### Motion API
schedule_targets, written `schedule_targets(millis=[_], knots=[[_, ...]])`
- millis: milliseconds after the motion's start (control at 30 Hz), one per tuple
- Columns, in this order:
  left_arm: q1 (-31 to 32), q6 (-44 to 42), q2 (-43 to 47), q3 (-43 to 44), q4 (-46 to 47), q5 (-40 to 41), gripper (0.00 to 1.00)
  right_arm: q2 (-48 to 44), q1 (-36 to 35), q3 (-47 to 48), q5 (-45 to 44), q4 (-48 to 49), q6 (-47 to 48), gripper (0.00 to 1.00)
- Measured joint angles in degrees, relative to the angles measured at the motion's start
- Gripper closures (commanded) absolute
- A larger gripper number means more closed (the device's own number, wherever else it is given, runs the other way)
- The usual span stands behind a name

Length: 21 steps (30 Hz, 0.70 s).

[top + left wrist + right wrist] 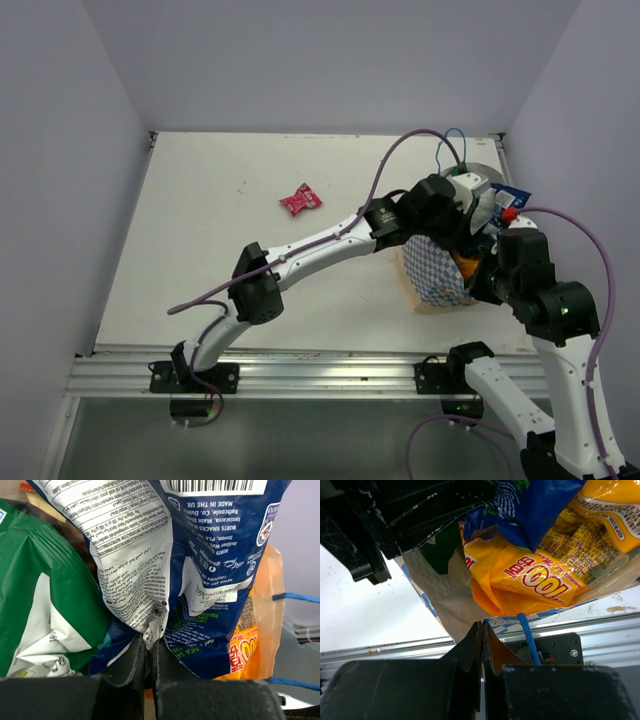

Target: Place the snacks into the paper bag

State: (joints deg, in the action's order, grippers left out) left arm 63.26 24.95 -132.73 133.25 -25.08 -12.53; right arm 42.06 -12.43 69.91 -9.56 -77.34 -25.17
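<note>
The paper bag [436, 272] stands at the right of the table, its checkered side toward me. My left gripper [149, 645] is shut on the lower edge of the blue-white packet [200, 575], over the bag's mouth. A green-white packet [40, 600] and an orange packet [245, 650] lie in the bag beside it. My right gripper [482, 630] is shut on the paper bag's rim [510, 621], next to a blue cord handle [526, 635]. The orange packet [530, 575] shows inside. The tiny pink packet [300, 200] lies alone on the table, up and left of the bag.
The white table [220, 260] is walled at the back and both sides. A metal rail [300, 370] runs along the near edge, also in the right wrist view [600, 635]. The left arm [300, 255] stretches diagonally from bottom left toward the bag.
</note>
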Motion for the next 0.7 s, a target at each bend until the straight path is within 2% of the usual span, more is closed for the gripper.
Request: schedule_targets(millis=[433, 633, 667, 700], knots=[[0.63, -4.17, 1.14, 1.20, -10.78, 5.99, 1.00, 0.68, 0.00, 0.20, 0.13, 0.68, -0.31, 1.00], [0.92, -6.82, 3.26, 0.96, -10.38, 9.44, 0.56, 0.68, 0.00, 0.26, 0.20, 0.66, -0.28, 1.00], [0.90, -6.88, 3.63, 1.49, -10.25, 10.19, 0.45, 0.68, 0.00, 0.26, 0.20, 0.63, -0.28, 1.00], [0.74, -7.08, 3.85, 2.27, -10.01, 10.82, 0.44, 0.68, 0.00, 0.26, 0.20, 0.61, -0.28, 1.00]])
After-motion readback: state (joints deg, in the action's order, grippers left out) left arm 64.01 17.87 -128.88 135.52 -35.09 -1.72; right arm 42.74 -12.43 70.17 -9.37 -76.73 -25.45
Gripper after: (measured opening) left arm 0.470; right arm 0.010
